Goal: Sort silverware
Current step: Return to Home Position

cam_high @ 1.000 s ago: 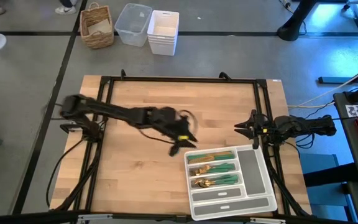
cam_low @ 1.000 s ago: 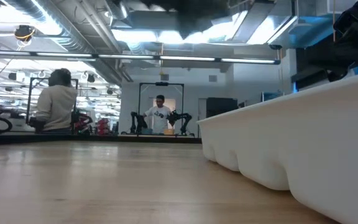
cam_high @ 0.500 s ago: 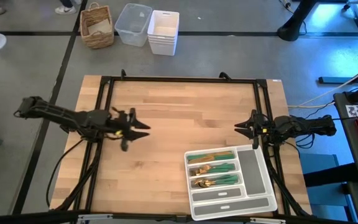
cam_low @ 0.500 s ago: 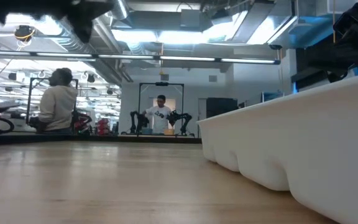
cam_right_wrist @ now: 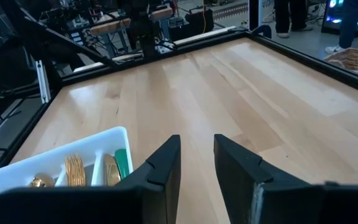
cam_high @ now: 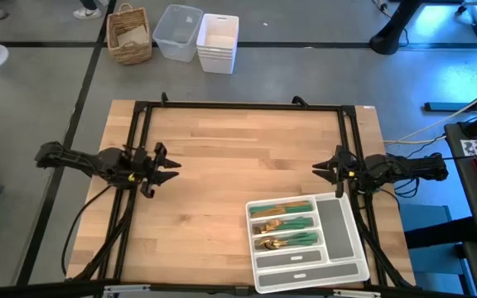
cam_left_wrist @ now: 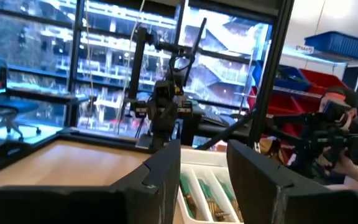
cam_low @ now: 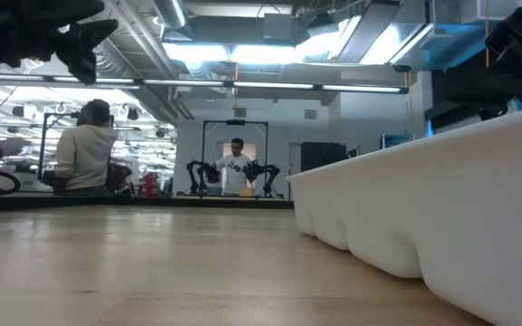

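The silverware (cam_high: pixel 284 225), gold heads on green handles, lies in three long compartments of the white tray (cam_high: pixel 344 236) at the table's near right. It also shows in the left wrist view (cam_left_wrist: pixel 194 196) and the right wrist view (cam_right_wrist: pixel 98 169). My left gripper (cam_high: pixel 171 165) hovers open over the table's left edge, pointing right, far from the tray. My right gripper (cam_high: pixel 316 170) is open at the right edge, just beyond the tray's far side, pointing left. Both hold nothing.
Bare wooden tabletop (cam_high: pixel 238 157) stretches between the two grippers. A black frame rail (cam_high: pixel 238 105) runs around the table. On the floor beyond the far edge stand a wicker basket (cam_high: pixel 129 35) and plastic bins (cam_high: pixel 197 37). People (cam_low: pixel 84 149) show in the room behind.
My left arm has drawn back from beside the tray's far left corner, across the table to its left edge, moving fast at first and then slowing. The tray and silverware have stayed put.
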Controlling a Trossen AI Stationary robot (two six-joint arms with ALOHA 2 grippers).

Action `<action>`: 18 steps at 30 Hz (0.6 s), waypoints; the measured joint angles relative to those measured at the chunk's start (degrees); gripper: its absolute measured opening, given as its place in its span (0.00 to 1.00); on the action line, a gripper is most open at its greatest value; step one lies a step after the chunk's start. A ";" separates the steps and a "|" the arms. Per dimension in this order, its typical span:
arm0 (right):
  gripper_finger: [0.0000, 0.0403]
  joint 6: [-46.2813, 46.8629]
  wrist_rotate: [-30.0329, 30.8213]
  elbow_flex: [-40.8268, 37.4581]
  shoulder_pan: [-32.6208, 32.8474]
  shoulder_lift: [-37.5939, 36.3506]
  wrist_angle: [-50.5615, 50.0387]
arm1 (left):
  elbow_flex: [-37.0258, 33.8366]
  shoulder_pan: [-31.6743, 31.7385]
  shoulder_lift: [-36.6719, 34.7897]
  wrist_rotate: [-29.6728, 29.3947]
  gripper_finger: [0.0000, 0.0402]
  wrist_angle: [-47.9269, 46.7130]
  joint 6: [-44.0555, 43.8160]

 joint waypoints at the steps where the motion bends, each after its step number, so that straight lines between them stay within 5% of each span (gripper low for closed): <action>1: 0.24 0.00 0.00 0.00 0.00 0.00 0.00 | -0.71 0.00 -1.39 0.00 0.31 -0.14 0.38; 9: 0.24 0.48 -0.06 0.00 0.00 0.00 0.04 | -3.12 0.01 -9.20 -1.85 0.31 -8.37 2.93; 18: 0.24 1.30 2.29 0.00 0.00 0.00 0.30 | -3.12 0.02 -10.07 -9.64 0.31 -16.34 6.87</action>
